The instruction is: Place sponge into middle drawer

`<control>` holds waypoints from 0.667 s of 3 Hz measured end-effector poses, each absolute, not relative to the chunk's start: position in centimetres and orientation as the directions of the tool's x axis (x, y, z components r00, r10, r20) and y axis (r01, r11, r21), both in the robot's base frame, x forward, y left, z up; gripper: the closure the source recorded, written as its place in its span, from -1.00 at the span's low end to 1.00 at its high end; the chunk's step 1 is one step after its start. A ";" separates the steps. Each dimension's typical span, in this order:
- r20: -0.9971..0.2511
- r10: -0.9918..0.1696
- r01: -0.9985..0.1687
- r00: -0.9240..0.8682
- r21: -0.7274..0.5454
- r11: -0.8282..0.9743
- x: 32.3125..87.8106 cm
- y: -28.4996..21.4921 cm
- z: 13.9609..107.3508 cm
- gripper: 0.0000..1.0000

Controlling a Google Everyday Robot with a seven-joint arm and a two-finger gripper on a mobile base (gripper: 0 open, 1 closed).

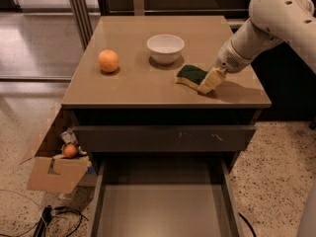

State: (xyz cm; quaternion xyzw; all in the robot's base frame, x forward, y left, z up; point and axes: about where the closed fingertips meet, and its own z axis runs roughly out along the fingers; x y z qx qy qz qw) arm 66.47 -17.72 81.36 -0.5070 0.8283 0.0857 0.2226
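Sponge (190, 74): lying green side up on the cabinet top (133, 85), toward its front right, near the white bowl (165, 47).
Gripper (208, 81): down at the sponge's right end, touching it; spread or pinching, I cannot tell.
Middle drawer (158, 209): pulled out below, nothing in it.
Progress: drawer ready, sponge not yet lifted; 2 steps left, I'd judge: carry it past the front edge, then release it inside.

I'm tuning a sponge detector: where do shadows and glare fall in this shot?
Camera view: the bowl, orange and sponge cast short soft shadows on the tabletop; the tool, at the sponge's right edge, shadows the top beside it; the upper-left floor shows glare; the middle drawer sits dim.
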 end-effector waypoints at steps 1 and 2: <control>-0.456 -0.802 -0.878 -0.387 -0.084 0.471 66.5 -17.7 81.4 1.00; -0.456 -0.802 -0.878 -0.387 -0.084 0.471 66.5 -17.7 81.3 1.00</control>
